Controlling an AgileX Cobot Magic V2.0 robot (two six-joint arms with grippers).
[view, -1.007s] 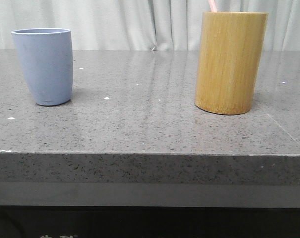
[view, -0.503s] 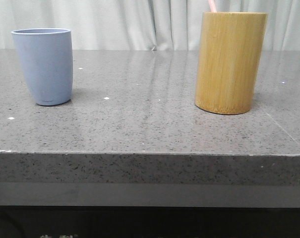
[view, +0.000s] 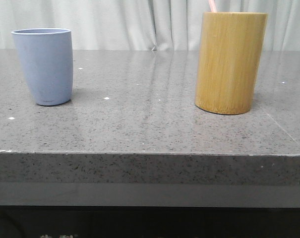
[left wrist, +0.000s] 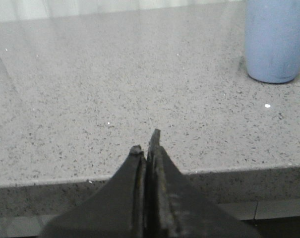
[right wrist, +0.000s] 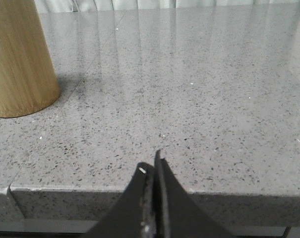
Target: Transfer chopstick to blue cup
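The blue cup (view: pixel 42 65) stands upright on the left of the grey stone table (view: pixel 150 124); it also shows in the left wrist view as the blue cup (left wrist: pixel 275 39). On the right stands a tall bamboo cylinder (view: pixel 230 62), with the pale pink tip of the chopstick (view: pixel 212 5) poking above its rim. The rest of the chopstick is hidden inside. My left gripper (left wrist: pixel 146 144) is shut and empty at the table's front edge, well short of the cup. My right gripper (right wrist: pixel 153 163) is shut and empty too, at the front edge beside the bamboo cylinder (right wrist: pixel 20 57).
The table's front edge (view: pixel 150 153) drops to a darker face below. A pale curtain (view: pixel 140 22) hangs behind the table. Bare stone lies between the two vessels.
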